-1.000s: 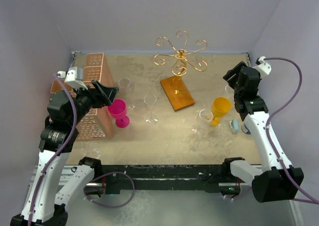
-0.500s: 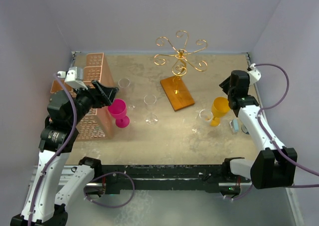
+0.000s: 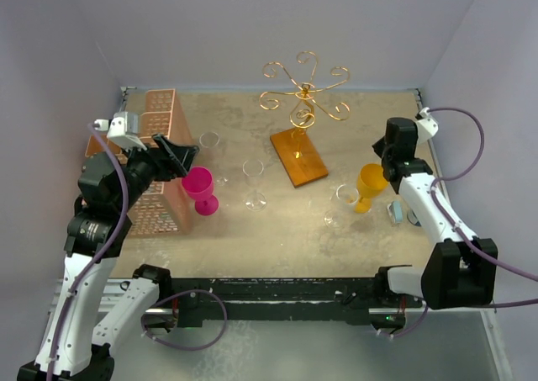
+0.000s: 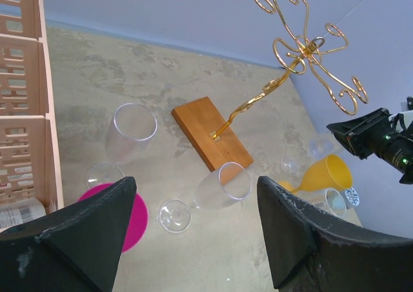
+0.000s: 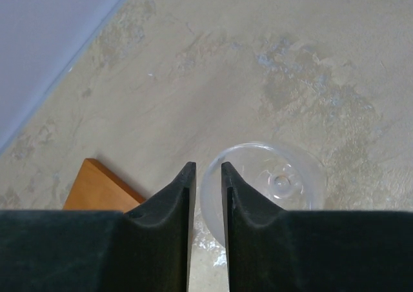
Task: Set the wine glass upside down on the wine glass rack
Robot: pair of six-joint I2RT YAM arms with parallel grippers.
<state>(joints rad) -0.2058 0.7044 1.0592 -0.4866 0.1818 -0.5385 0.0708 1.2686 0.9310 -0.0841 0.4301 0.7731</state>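
The wine glass (image 5: 271, 182) is clear and stands upright at the table's right side; in the top view it is hidden under my right gripper (image 3: 388, 154). Seen from the right wrist, my right gripper (image 5: 205, 176) has its jaws drawn almost together, pinching the glass's near wall at the rim. The gold wine glass rack (image 3: 304, 91) rises from its orange wooden base (image 3: 298, 156) at the back centre, and no glass hangs on it. My left gripper (image 3: 187, 156) hovers wide open above the pink glass (image 3: 200, 187), holding nothing.
An orange lattice crate (image 3: 155, 158) stands at the left. A yellow glass (image 3: 370, 183) and a clear glass (image 3: 345, 198) stand just in front of the right gripper. Two more clear glasses (image 3: 253, 179) (image 3: 209, 141) stand mid-table. A small blue object (image 3: 395, 211) lies near the right edge.
My right arm has swung in and dropped over the clear glass at the right, and its jaws have narrowed from wide to nearly together on the rim. The left arm has stayed still.
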